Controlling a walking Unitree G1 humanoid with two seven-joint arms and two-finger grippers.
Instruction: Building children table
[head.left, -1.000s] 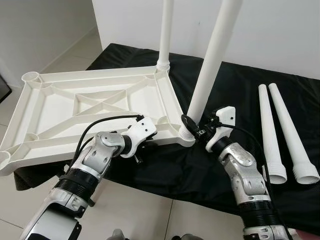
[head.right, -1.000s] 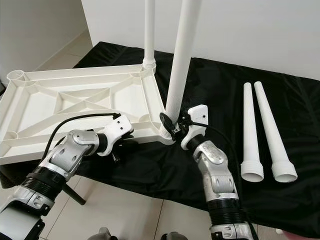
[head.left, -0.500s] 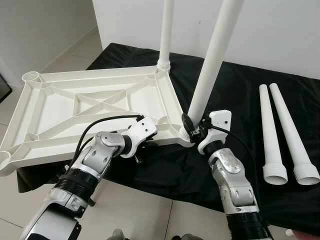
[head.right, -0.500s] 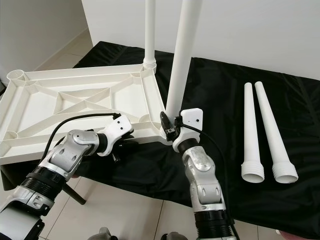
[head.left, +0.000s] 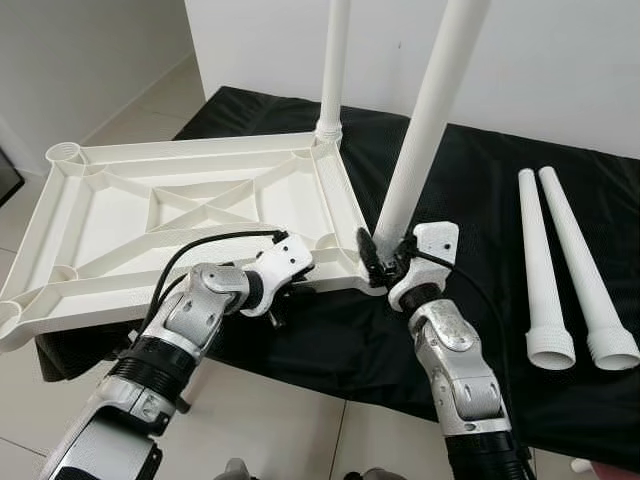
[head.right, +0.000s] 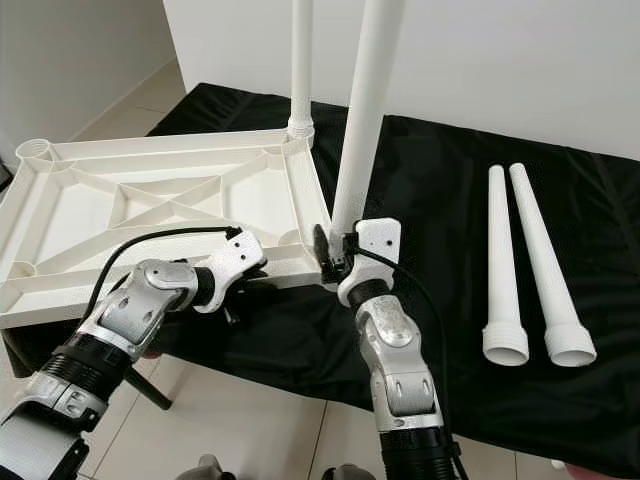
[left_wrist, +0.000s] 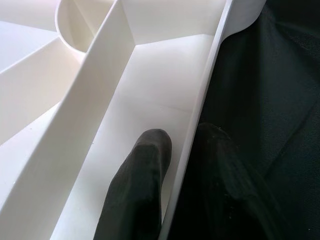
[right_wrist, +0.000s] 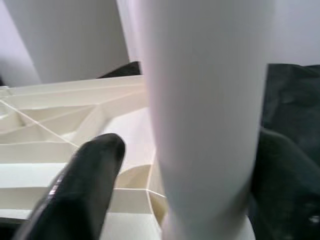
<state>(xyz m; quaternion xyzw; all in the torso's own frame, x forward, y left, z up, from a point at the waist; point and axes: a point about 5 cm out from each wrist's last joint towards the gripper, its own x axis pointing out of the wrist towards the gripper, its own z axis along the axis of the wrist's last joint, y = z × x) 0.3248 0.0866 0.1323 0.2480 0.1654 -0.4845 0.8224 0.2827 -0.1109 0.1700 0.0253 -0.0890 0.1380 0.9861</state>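
Two tapered white plastic legs (head.left: 570, 270) loose.

Left gripper (head.left: 283, 293) reaches forward on a bent silver arm, black fingers (left_wrist: 142, 175) pinched together. Right gripper (head.left: 384, 254) points forward, fingers (right_wrist: 82, 187) clamped shut.

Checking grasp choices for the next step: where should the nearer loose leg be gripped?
Grip the loose leg mid-shaft, from above, fingers across its width. It lies flat on the black cloth beside the other leg, so a top approach suits; the flared end looks too wide.
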